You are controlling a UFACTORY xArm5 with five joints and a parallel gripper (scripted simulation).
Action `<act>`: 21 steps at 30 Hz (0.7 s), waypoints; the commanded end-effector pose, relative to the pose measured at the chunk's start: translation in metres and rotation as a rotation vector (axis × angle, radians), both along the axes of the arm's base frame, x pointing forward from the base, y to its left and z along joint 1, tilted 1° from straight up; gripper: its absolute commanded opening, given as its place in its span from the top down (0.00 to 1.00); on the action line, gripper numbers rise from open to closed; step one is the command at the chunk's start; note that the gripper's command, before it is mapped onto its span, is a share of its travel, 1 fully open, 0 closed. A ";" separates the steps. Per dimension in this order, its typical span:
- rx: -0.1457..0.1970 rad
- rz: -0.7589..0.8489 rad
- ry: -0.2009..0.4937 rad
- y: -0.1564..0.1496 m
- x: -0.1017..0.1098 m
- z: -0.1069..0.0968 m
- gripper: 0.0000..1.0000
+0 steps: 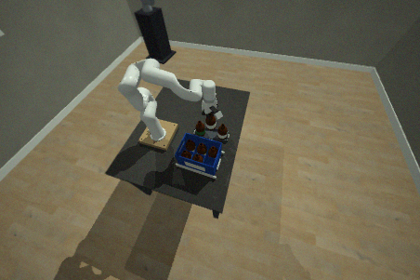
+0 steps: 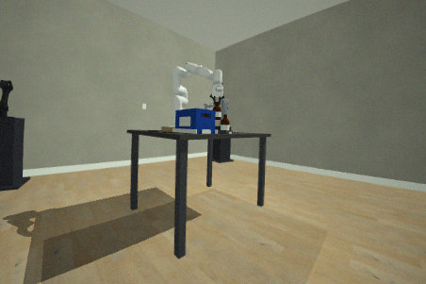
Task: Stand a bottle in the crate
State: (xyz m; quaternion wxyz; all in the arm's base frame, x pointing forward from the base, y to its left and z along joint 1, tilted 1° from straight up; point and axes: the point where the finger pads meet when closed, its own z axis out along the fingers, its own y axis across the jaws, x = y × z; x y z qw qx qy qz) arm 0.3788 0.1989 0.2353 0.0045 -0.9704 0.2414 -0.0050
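Note:
A blue crate (image 1: 195, 152) stands on the dark table and holds several brown bottles; it also shows in the exterior view (image 2: 195, 121). Behind it a small tray (image 1: 213, 135) carries brown bottles (image 1: 223, 130). My gripper (image 1: 210, 114) hangs over the tray and is shut on the neck of one brown bottle (image 1: 210, 120). In the exterior view the gripper (image 2: 217, 101) holds this bottle (image 2: 217, 113) with its top higher than the bottle (image 2: 225, 124) beside it. The bottle's base is hidden behind the crate there.
My white arm rises from a wooden base plate (image 1: 158, 137) at the table's left. A black pedestal (image 1: 153, 33) with a second arm stands by the back wall. The crate sits near the table's front edge.

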 end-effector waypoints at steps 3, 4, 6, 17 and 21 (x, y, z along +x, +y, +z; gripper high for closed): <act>0.002 0.000 -0.004 0.001 0.001 0.007 1.00; 0.002 0.000 -0.004 0.001 0.001 0.007 1.00; 0.002 0.000 -0.004 0.001 0.001 0.008 1.00; 0.002 0.000 -0.004 0.001 0.001 0.010 1.00; 0.002 0.000 -0.004 0.001 0.001 0.010 1.00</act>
